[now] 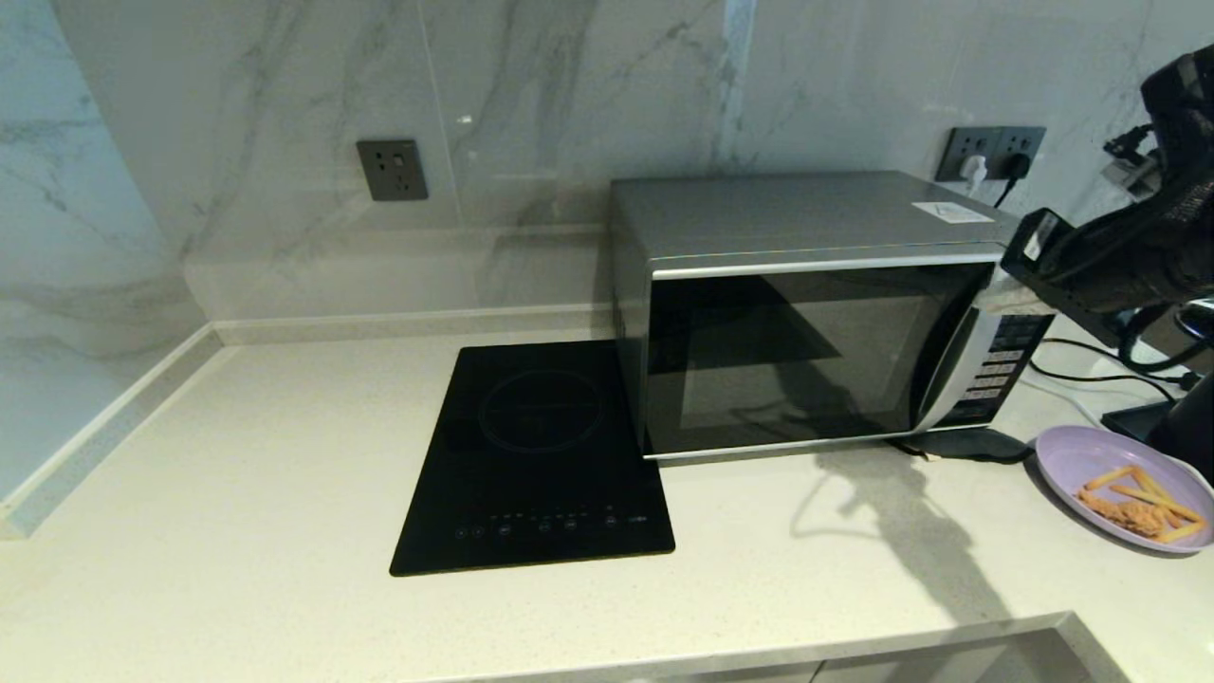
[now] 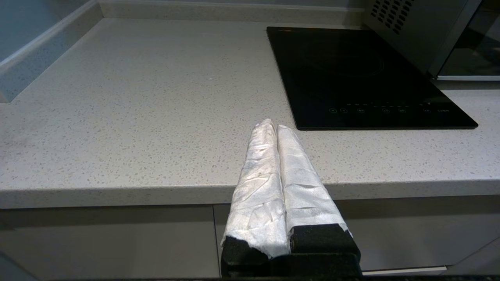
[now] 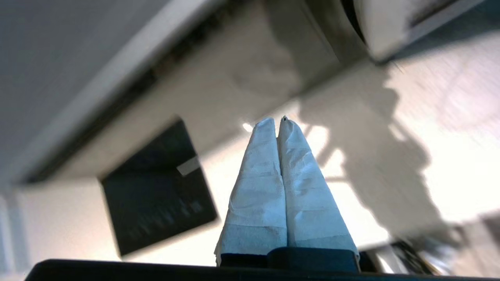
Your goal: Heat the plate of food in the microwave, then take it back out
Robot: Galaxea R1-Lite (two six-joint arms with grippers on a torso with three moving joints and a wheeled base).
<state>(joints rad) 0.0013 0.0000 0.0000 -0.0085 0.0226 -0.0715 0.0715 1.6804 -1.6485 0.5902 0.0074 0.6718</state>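
The silver microwave [image 1: 806, 323] stands at the back of the counter with its dark glass door closed. The lilac plate of food [image 1: 1081, 455] lies on the counter to its right, near the front, with fries and a breaded piece [image 1: 1138, 510] on it. My right gripper [image 1: 1003, 300] hovers by the upper right corner of the microwave door, beside the handle and button panel; its white-wrapped fingers [image 3: 269, 164] are pressed together, shut and empty. My left gripper [image 2: 275, 125] is shut on nothing over the counter's front edge, away from the microwave [image 2: 410, 31].
A flat black induction hob [image 1: 536, 455] lies left of the microwave. Wall sockets [image 1: 991, 152] with plugs and black cables [image 1: 1091, 365] are behind and right of it. The counter's front edge [image 1: 854, 650] runs along the bottom, with a raised ledge at the far left.
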